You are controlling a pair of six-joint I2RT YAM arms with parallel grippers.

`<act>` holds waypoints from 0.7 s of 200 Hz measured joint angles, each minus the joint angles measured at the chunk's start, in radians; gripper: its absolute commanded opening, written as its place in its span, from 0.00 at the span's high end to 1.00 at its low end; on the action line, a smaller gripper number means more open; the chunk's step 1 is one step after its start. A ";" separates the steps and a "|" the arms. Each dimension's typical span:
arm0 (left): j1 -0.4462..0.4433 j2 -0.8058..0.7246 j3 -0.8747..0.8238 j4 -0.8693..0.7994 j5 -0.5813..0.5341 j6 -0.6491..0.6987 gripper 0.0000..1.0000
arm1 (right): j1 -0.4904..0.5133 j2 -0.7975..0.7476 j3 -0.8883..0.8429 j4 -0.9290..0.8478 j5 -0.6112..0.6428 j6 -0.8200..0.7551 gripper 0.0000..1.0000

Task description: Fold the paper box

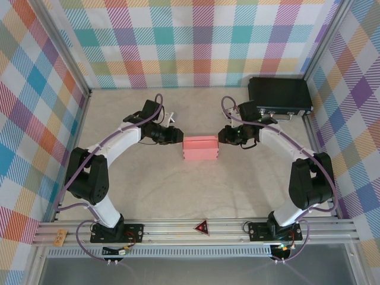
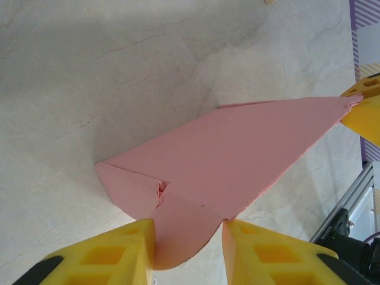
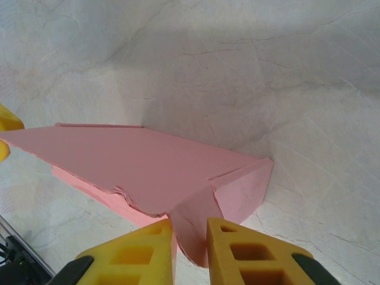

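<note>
The paper box (image 1: 200, 148) is a salmon-pink shallow cardboard box held up off the table between both arms. My left gripper (image 1: 178, 138) is at its left end. In the left wrist view a rounded end flap (image 2: 178, 228) lies between the yellow fingers (image 2: 119, 255) of my left gripper (image 2: 189, 228). The left finger touches the flap and a gap shows beside the right finger. My right gripper (image 1: 222, 136) is at the box's right end. In the right wrist view my right gripper (image 3: 190, 225) pinches the other end flap (image 3: 193, 217), curled between both fingers.
A black hard case (image 1: 280, 95) sits at the back right corner. Plaid walls enclose the table on three sides, and an aluminium rail (image 1: 202, 228) runs along the near edge. A small white camera mount is fixed to the left wrist.
</note>
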State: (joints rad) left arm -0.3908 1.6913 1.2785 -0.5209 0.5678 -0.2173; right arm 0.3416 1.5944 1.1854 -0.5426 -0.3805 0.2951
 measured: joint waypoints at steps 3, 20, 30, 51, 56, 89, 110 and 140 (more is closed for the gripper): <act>-0.001 0.000 0.000 0.000 0.000 0.000 0.69 | 0.000 0.000 0.000 0.000 0.000 0.000 0.79; -0.002 0.000 0.000 0.001 0.000 -0.001 0.71 | 0.000 0.000 0.000 0.002 -0.003 0.003 0.79; -0.002 0.000 0.000 0.001 0.000 -0.005 0.75 | 0.000 0.000 0.000 0.002 -0.005 0.003 0.79; -0.003 0.000 -0.002 0.005 0.002 -0.010 0.79 | 0.000 0.000 0.000 0.003 -0.011 0.004 0.80; -0.003 0.000 -0.003 0.006 0.003 -0.013 0.79 | 0.000 0.000 0.000 0.003 -0.014 0.005 0.80; -0.005 0.000 -0.011 0.028 0.012 -0.026 0.81 | 0.000 0.000 0.000 0.003 -0.026 0.011 0.81; -0.006 0.000 -0.014 0.029 0.016 -0.030 0.81 | 0.000 0.000 0.000 0.003 -0.029 0.011 0.82; -0.007 0.000 -0.021 0.035 0.016 -0.030 0.80 | 0.002 0.002 0.000 0.003 -0.030 0.015 0.81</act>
State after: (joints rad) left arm -0.3977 1.6909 1.2579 -0.4862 0.5835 -0.2470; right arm 0.3431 1.5963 1.1854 -0.5396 -0.4103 0.3099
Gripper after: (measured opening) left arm 0.199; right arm 0.186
